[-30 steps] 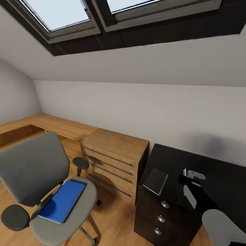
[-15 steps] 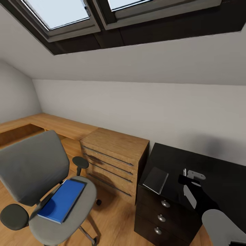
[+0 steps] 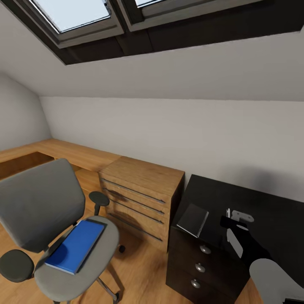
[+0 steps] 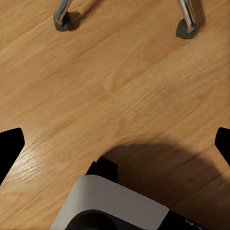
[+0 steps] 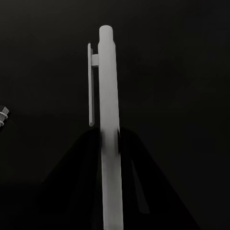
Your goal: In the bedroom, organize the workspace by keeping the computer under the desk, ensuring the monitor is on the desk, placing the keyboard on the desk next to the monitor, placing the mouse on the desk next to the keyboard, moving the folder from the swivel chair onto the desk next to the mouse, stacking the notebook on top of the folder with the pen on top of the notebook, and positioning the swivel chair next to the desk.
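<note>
— Where is the pen [image 5: 109, 129] right now?

— In my right tool [image 3: 233, 223]. The wrist camera looks straight along it: a white stick with its clip on one side, clamped between my two dark fingers [image 5: 76, 182], standing over the glossy black counter [image 3: 270, 211]. From my head I see its tip poking up just above the tool.

— And the notebook [image 3: 193, 220]?

— It lies flat on the counter's near corner, above the drawer unit [image 3: 198, 266] with the round silver knobs, just beside my right tool but apart from it.

— The folder [image 3: 76, 246]?

— On the seat of the swivel chair [image 3: 42, 207], bright blue, lying lengthwise between the black armrests. The chair stands on the wood floor [image 3: 143, 270], well apart from the counter, with the light-wood chest of drawers [image 3: 141, 196] between them.

— What about your left tool [image 4: 115, 143]?

— It hangs released, jaws spread wide, over the bare plank floor. Its camera catches two chrome chair legs [image 4: 188, 17] with castors further off.

— Anything above?

— Sloped grey ceiling and dark-framed skylights [image 3: 80, 17].
</note>
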